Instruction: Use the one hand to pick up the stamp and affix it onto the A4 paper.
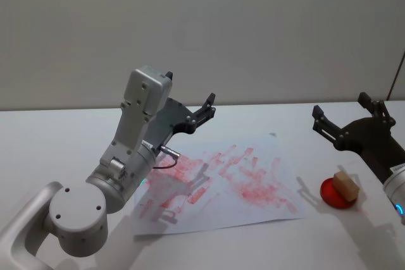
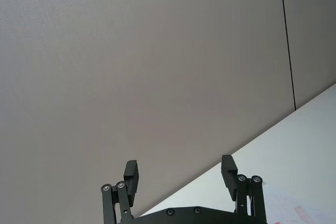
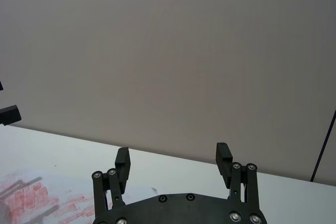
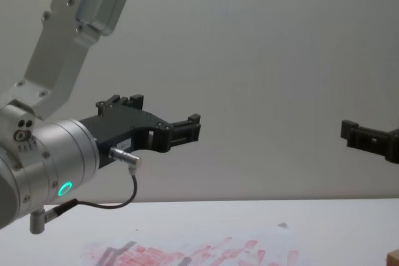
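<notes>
The stamp (image 1: 346,186), a small light-brown wooden block, rests on a round red ink pad (image 1: 329,195) on the table at the right. My right gripper (image 1: 345,113) hangs open in the air above and behind it, touching nothing; its fingers (image 3: 122,159) stand wide apart with nothing between them. The A4 paper (image 1: 253,210), covered in red marks, lies flat in the middle of the table. My left gripper (image 1: 204,110) is raised over the paper's far left part, open and empty (image 2: 178,174).
The white table (image 1: 57,137) runs back to a plain grey wall (image 1: 253,30). The bulky left arm (image 1: 126,162) leans over the paper's left side. A thin dark seam runs down the wall at the far right.
</notes>
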